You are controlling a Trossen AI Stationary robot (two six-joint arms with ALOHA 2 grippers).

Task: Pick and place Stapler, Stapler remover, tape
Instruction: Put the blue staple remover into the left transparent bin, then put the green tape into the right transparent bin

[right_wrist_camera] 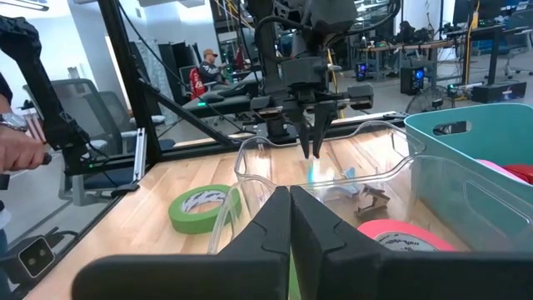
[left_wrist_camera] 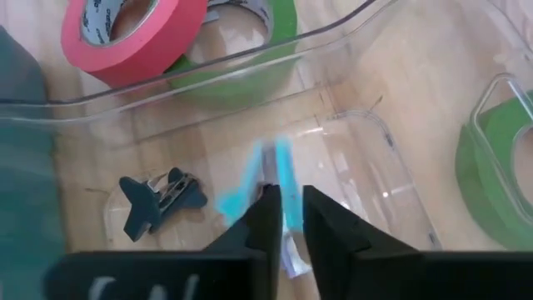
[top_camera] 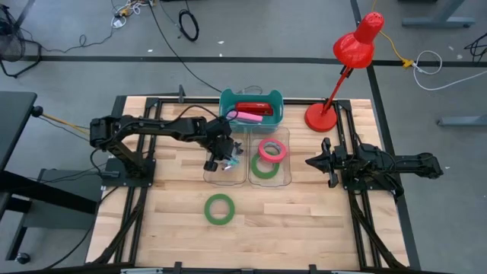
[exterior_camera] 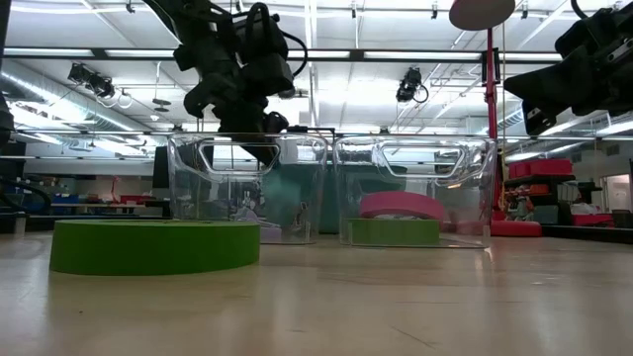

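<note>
My left gripper (left_wrist_camera: 287,221) hangs over the left of two clear bins (top_camera: 226,179), pointing steeply down, its fingers a narrow gap apart. A light-blue stapler remover (left_wrist_camera: 279,167) shows blurred just below the fingertips; in the right wrist view the light-blue stapler remover (right_wrist_camera: 312,174) is clear of them. A dark teal stapler remover (left_wrist_camera: 158,204) lies on that bin's floor. The right clear bin (top_camera: 288,171) holds a red-pink tape (top_camera: 261,150) leaning on a green tape (top_camera: 265,172). Another green tape (top_camera: 208,208) lies flat on the table. A red stapler (top_camera: 249,109) sits in the teal bin (top_camera: 275,103). My right gripper (right_wrist_camera: 290,208) waits shut at the right.
A red desk lamp (top_camera: 321,116) stands at the back right, its head over the table's far edge. A pink thing (top_camera: 251,118) lies beside the red stapler in the teal bin. Bare wood lies along the near edge around the loose green tape (exterior_camera: 153,245).
</note>
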